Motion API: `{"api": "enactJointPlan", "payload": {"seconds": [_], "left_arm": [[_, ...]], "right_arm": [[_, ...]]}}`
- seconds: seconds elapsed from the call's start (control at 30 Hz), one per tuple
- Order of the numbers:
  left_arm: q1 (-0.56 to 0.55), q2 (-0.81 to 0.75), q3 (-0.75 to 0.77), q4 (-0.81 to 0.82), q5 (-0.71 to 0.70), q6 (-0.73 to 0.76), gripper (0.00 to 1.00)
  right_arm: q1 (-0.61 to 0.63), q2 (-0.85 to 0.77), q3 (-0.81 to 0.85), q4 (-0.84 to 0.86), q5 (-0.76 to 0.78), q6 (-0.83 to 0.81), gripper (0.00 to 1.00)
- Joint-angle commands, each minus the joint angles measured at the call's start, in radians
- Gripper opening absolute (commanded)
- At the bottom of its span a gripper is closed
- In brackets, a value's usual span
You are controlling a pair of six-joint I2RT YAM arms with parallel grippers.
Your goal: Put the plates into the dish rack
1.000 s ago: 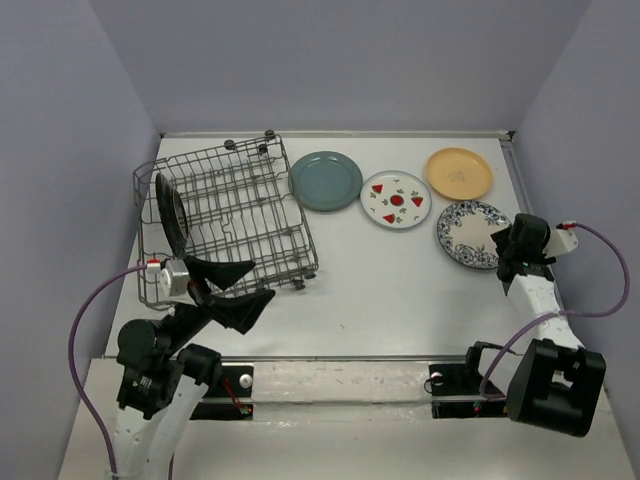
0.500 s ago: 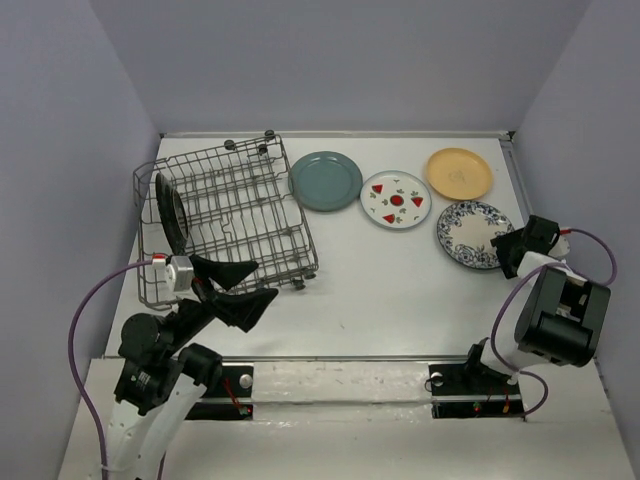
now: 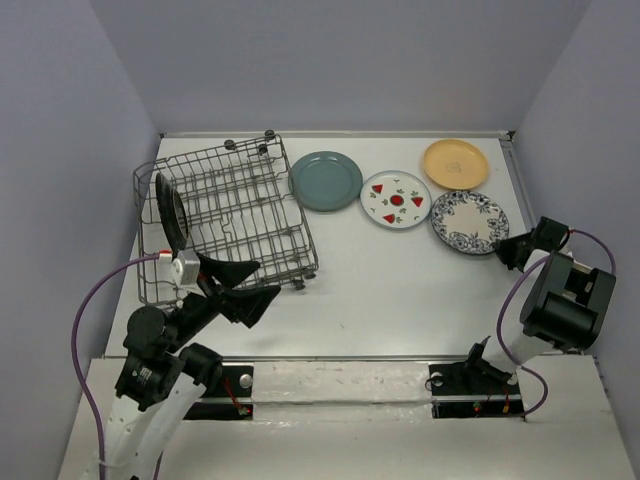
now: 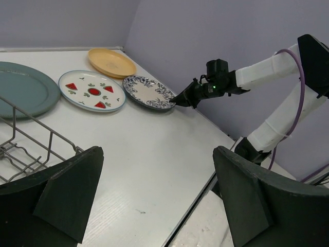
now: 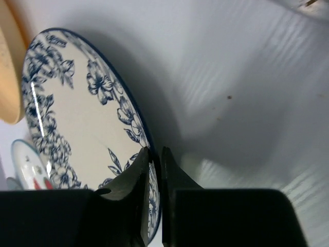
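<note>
My right gripper is shut on the near-right rim of the blue-and-white floral plate, one finger above the rim and one below. The yellow-orange plate, the watermelon plate and the teal plate lie flat in a row along the back. The dish rack stands at the left with a black-rimmed plate upright in its left end. My left gripper hovers open and holds nothing, just in front of the rack's near edge.
The right wall runs close behind my right arm. The table's metal front edge lies in front of my left gripper. The floral plate's far rim sits right against the yellow-orange plate.
My right gripper has shut on the floral plate's rim. The plate has slid slightly back and left toward the yellow-orange plate. My left arm has barely moved.
</note>
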Motion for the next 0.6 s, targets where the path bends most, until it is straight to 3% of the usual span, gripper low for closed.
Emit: {"api": "enactJointPlan", "payload": {"seconds": [0.0,0.2,0.33,0.57], "left_arm": [[-0.011,0.014,0.043,0.028,-0.006,0.016,0.99],[-0.02,0.018,0.044,0.025,-0.007,0.013,0.99],[-0.025,0.026,0.043,0.027,-0.007,0.01,0.99],[-0.025,0.067,0.043,0.011,-0.091,-0.028,0.99]], "right_arm": [[-0.003,-0.034,-0.052,-0.041,0.008,0.023,0.07],[-0.003,-0.316,-0.132,-0.126,0.103,0.008,0.07],[-0.003,-0.622,-0.106,-0.243,0.129,-0.02,0.07],[0.083,-0.819,0.012,-0.283,-0.004,-0.034,0.07]]}}
